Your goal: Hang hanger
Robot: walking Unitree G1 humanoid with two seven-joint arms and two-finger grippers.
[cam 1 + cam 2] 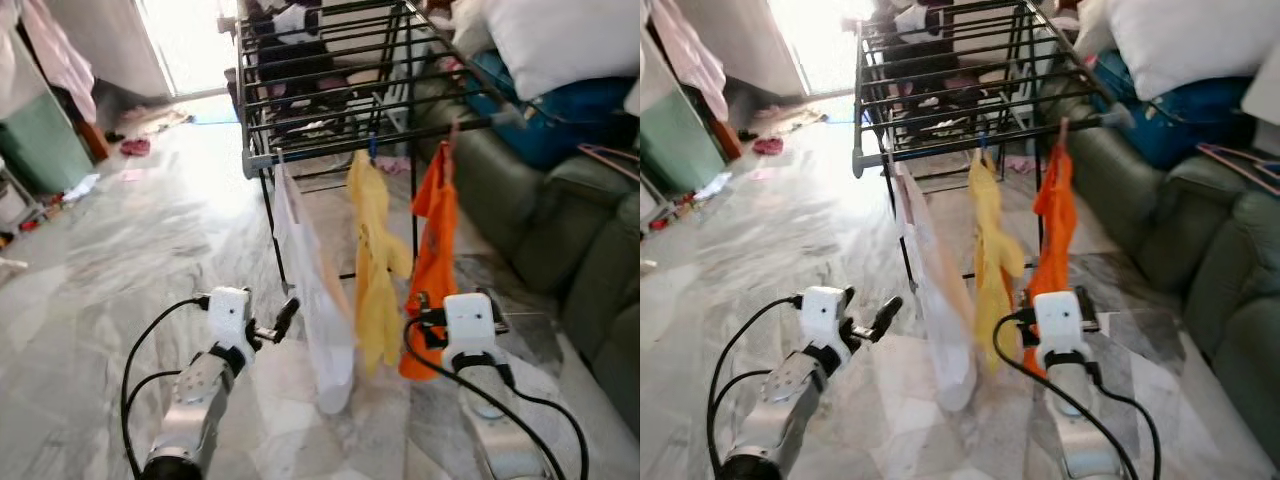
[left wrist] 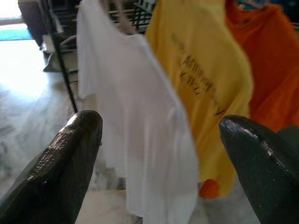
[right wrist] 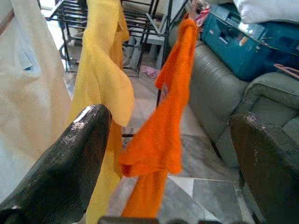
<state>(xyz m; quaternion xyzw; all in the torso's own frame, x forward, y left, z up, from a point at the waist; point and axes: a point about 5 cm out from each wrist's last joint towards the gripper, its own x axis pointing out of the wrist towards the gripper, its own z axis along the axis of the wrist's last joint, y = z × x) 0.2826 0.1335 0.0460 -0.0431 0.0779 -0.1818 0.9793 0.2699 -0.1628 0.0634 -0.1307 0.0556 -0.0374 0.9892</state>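
Pincers both wide apart, empty: left pincer (image 2: pixel 159 154) faces white shirt (image 1: pixel 315 290), right pincer (image 3: pixel 163 158) faces orange shirt (image 1: pixel 432 265); yellow shirt (image 1: pixel 375 255) btwn, all hanging on rack (image 1: pixel 330 90).

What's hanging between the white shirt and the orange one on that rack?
A yellow shirt hangs between the white shirt and the orange shirt, all from the rack's front bar. Both eye views show it.
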